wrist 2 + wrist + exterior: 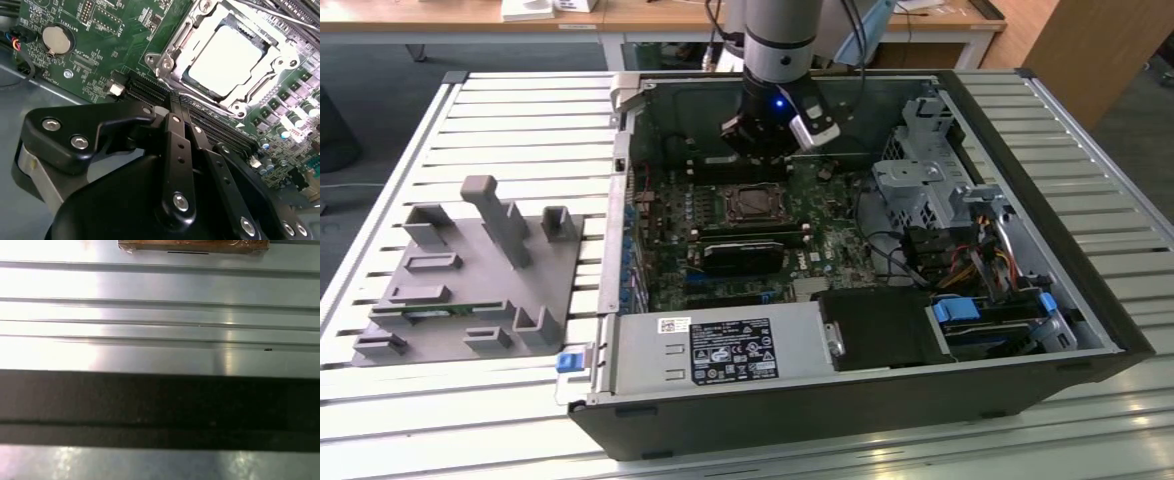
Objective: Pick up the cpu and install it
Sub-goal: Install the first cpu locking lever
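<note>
The cpu (227,57) is a pale silvery square lying flat in the motherboard socket, framed by the socket's metal bracket. In the exterior view that socket (754,203) sits in the middle of the green motherboard (707,225) inside the open computer case. My gripper (758,155) hangs from the arm just beyond the socket, over the far part of the board, with nothing in it. In the second wrist view its black fingers (176,125) lie together, shut, a short way from the cpu and not touching it.
A grey fixture block (460,280) with upright pegs stands on the slatted metal table (160,315) at the exterior view's left. Inside the case are a black block (736,255) near the socket, a power supply (720,350), a drive cage (921,180) and cables (961,265).
</note>
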Motion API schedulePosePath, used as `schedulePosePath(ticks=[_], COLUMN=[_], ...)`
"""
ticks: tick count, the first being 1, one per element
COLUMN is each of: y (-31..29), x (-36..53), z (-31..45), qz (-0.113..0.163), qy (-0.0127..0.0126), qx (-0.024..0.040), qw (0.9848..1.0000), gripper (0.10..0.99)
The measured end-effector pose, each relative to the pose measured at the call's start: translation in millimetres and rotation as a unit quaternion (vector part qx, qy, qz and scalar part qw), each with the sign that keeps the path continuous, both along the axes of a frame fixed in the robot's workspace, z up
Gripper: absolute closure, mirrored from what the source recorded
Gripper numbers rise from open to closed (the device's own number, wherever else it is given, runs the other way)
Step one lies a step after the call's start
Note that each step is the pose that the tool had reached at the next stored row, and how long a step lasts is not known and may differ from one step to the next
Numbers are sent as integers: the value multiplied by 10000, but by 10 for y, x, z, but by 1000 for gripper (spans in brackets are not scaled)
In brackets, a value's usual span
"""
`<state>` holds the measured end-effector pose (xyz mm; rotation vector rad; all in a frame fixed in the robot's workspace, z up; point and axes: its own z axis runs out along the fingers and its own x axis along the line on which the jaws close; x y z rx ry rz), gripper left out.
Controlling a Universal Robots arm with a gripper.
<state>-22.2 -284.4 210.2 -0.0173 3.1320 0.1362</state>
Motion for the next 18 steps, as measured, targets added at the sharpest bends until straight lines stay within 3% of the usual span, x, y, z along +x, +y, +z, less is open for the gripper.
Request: schedulePosePath(ticks=[6,18], y=[-47,-79], x=[0,0], z=[-1,-4], qz=[-1,-1], qy=[0,-1], qx=[0,0], qw=[10000,10000], gripper=[980,980])
